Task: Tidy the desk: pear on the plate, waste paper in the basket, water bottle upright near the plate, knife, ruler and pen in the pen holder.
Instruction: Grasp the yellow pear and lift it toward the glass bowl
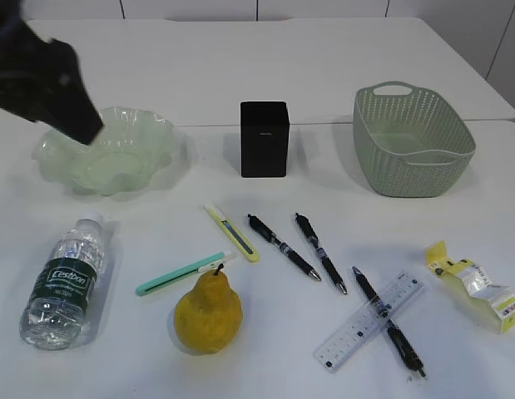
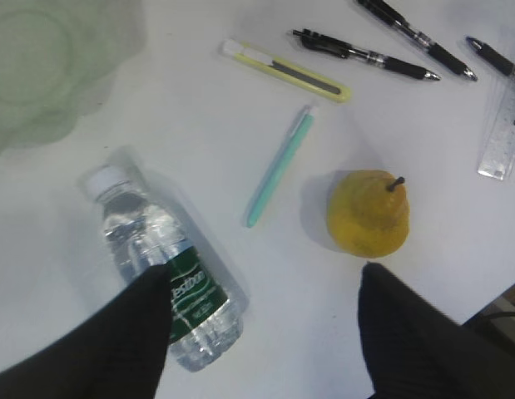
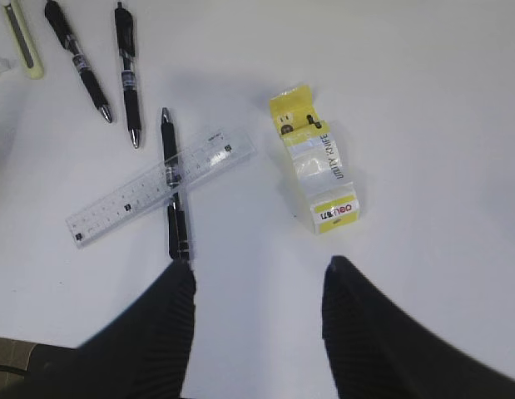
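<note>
1. Two grippers, both with jaws apart and empty: left gripper (image 2: pixel 261 320) hangs over bottle (image 2: pixel 161 266) and pear (image 2: pixel 368 212); right gripper (image 3: pixel 257 312) hangs over bare desk (image 3: pixel 432 100) near ruler (image 3: pixel 157 189) and yellow waste paper (image 3: pixel 317 170)
2. Nothing is stowed yet. Plate (image 1: pixel 107 150), holder (image 1: pixel 264 139) and basket (image 1: pixel 413 140) stand empty along the back
3. Step in hand, as judged: left arm to take bottle or pear. Pear stands upright, stem up; a grip across its wide lower body should hold best. Bottle lies on its side, cap towards plate; grip mid-body, then stand it up
4. Obstructions: teal knife (image 2: pixel 279 166) lies just beside pear, tip near the stem; descend clear of it
5. Ruler lies across one pen (image 3: pixel 172 187), touching it; lifting either may drag the other. Two further pens and a yellow knife (image 1: pixel 230 232) lie free mid-desk
</note>
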